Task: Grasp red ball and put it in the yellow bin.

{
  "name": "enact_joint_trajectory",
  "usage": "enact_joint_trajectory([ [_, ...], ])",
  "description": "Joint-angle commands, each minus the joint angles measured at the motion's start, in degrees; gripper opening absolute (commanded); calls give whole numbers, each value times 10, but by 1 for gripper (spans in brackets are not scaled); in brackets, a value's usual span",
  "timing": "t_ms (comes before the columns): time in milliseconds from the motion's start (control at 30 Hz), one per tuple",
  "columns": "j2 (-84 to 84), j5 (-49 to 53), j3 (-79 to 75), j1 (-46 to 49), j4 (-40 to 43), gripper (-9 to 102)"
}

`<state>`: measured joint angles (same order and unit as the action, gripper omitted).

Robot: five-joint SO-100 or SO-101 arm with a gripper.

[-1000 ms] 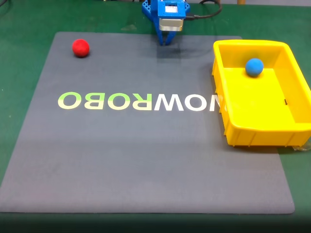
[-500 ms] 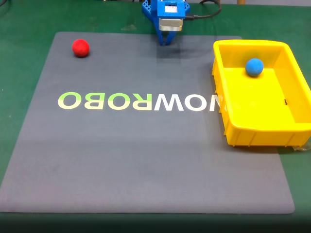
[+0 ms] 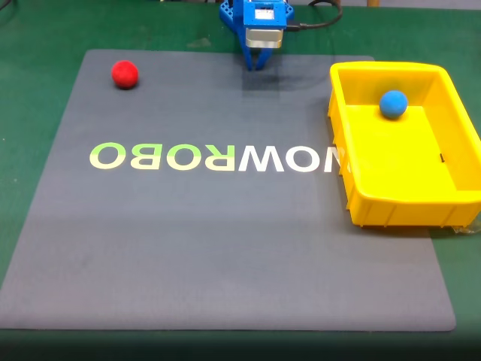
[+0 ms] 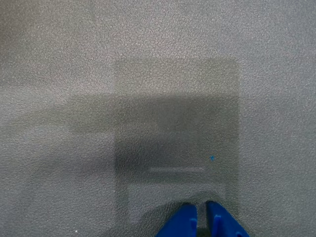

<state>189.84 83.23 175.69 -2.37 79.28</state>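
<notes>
On the grey mat point(image 3: 225, 248), fixed view: red ball point(image 3: 125, 74) near far-left corner, well apart from yellow bin point(image 3: 391, 207) at right edge | blue ball point(image 3: 393, 104) inside bin | blue gripper point(image 3: 257, 66) at far edge, tips together, holding nothing | wrist view: gripper point(image 4: 201, 217) fingertips nearly touching above bare mat point(image 4: 148, 74), own shadow beneath.

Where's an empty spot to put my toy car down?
The grey mat is bare below the lettering, and between the red ball and the hand. The yellow bin, holding a blue ball, crowds the right side.
</notes>
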Motion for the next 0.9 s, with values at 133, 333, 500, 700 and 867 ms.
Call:
enact_joint_trajectory([
  [133,8,-6,18,-4,-13,0],
  [333,8,-8,18,-4,-14,0],
  [500,8,-8,18,-1,-16,0],
  [700,7,8,18,51,-30,0],
  [867,6,34,18,152,-56,0],
])
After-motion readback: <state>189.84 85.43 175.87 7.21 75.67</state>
